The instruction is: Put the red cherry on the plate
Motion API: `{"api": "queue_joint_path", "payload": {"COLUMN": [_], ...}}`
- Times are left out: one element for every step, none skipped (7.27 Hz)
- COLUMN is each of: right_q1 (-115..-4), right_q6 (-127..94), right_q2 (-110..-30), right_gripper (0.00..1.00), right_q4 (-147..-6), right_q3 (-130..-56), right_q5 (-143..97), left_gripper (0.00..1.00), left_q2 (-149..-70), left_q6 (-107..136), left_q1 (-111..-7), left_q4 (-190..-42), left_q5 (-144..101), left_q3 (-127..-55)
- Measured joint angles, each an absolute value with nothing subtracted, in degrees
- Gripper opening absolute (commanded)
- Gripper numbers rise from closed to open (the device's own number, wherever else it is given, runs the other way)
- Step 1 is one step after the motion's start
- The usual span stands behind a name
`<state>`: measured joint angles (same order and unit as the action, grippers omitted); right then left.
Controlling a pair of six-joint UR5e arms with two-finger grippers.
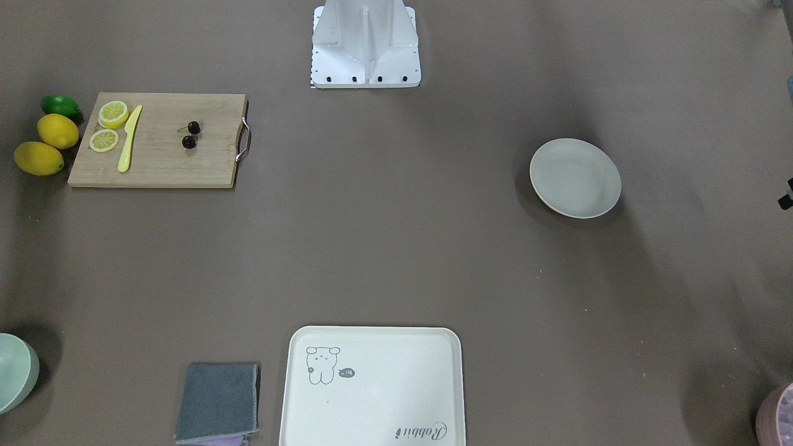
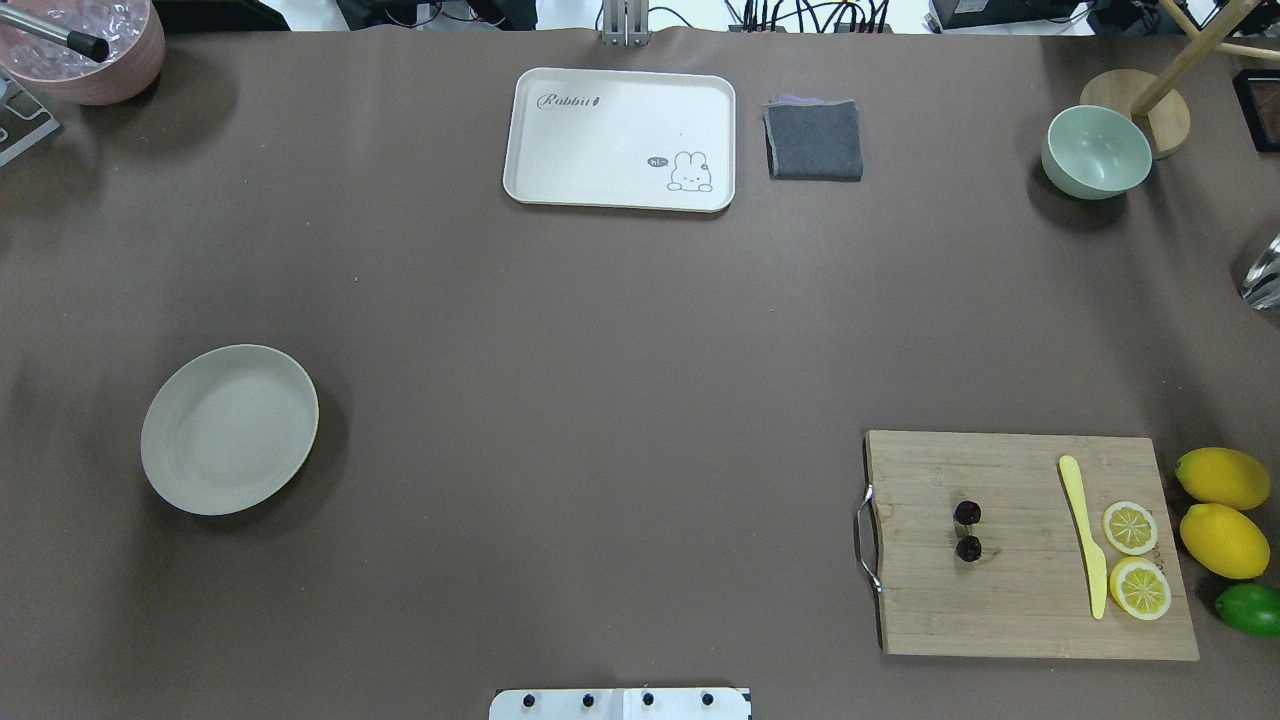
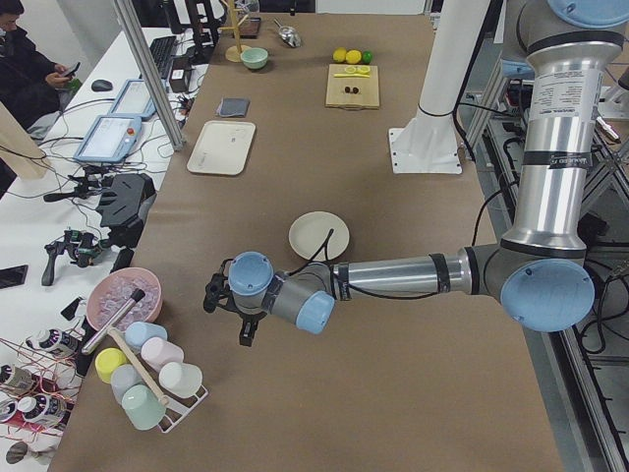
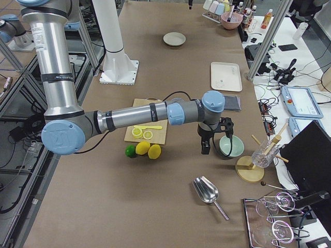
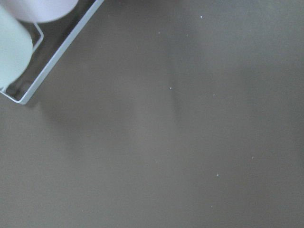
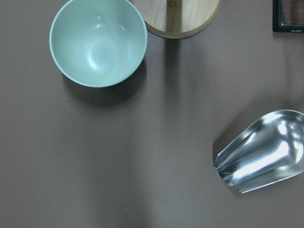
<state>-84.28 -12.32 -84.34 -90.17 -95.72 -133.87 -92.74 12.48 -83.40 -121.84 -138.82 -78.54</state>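
The red cherry [image 2: 967, 530], a dark pair joined by thin stems, lies on the wooden cutting board [image 2: 1000, 610] at the robot's right; it also shows as the cherry [image 1: 191, 134] in the front-facing view. The plate [image 2: 230, 430], round, cream-white and holding nothing, sits far off on the robot's left, plate [image 1: 575, 178]. My left gripper [image 3: 246, 334] hangs low over bare table between the plate [image 3: 318, 235] and a cup rack; it is open and empty. My right gripper [image 4: 205, 147] hovers beside the green bowl, far from the cherry; it is open and empty too.
On the board lie a yellow knife [image 2: 1083, 535] and two lemon slices [image 2: 1130, 527]; two lemons [image 2: 1222, 478] and a lime [image 2: 1250, 608] sit beside it. A rabbit tray [image 2: 600, 150], grey cloth [image 2: 813, 140], green bowl [image 6: 97, 40] and metal scoop [image 6: 261, 152] stand around. The cup rack [image 3: 147, 379] is near the left gripper.
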Motion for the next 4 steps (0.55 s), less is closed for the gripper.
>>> {"api": "queue_joint_path", "payload": {"right_q1": [-84.79, -84.99, -85.04, -85.06], "right_q6": [-12.18, -12.10, -12.06, -12.07], "right_q2": [-84.77, -84.68, -84.70, -84.94], "right_gripper": [1.00, 1.00, 1.00, 1.00], "right_q4": [-90.12, -90.10, -90.09, -90.09], "right_q3": [-96.31, -96.62, -96.89, -97.15], "right_q5": [-134.14, -134.24, -134.40, -134.96], "left_gripper": [0.99, 0.99, 0.99, 0.99], "left_q2": [-93.06, -93.27, -93.68, -93.67], "left_q6": [12.12, 12.15, 12.61, 12.76], "left_q1": [-83.58, -83.60, -83.47, -83.30], "left_q4": [-122.55, -122.95, -122.70, -122.33], "left_q5": [-138.91, -139.24, -139.74, -141.43], "left_q3": [-78.53, -78.63, -78.40, -78.05]}}
